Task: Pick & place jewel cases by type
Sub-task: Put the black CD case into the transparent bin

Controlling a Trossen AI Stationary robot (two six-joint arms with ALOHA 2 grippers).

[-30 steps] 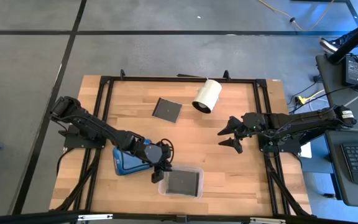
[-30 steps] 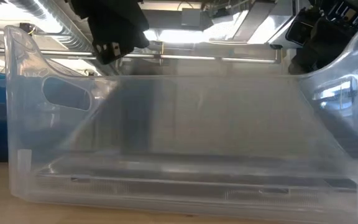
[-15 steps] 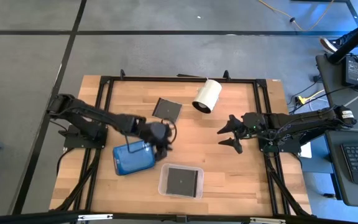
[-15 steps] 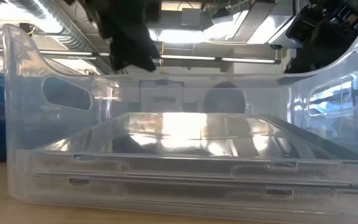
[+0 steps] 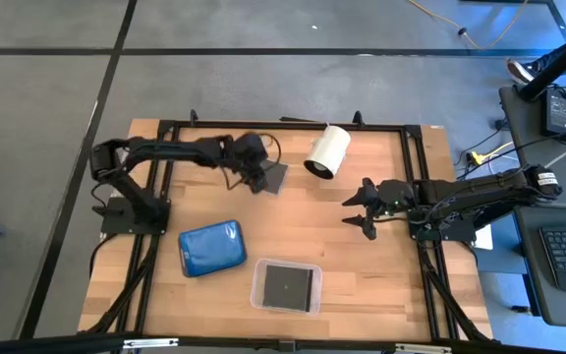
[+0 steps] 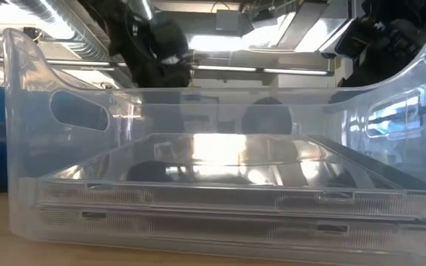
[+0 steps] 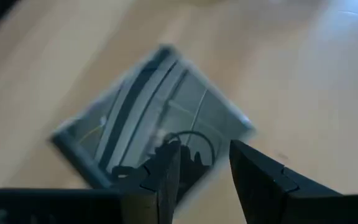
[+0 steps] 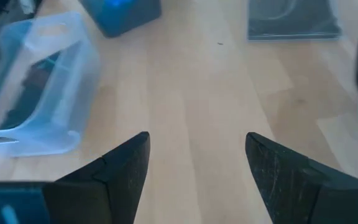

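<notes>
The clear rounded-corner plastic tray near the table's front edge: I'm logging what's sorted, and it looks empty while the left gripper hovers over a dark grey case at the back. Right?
Not quite. The clear rounded-corner plastic tray isn't empty: the high view shows a dark grey square jewel case lying in it. The left gripper is indeed over the dark grey case at the back.

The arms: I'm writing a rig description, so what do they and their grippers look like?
Both arms are dark, nearly black, jointed links mounted at the table's side rails. The left gripper has a thin black cable looping beside its wrist; its two fingers are dark wedges that taper to narrow tips. The right gripper has the same dark wedge-shaped fingers, with small pale markings along its arm.
</notes>
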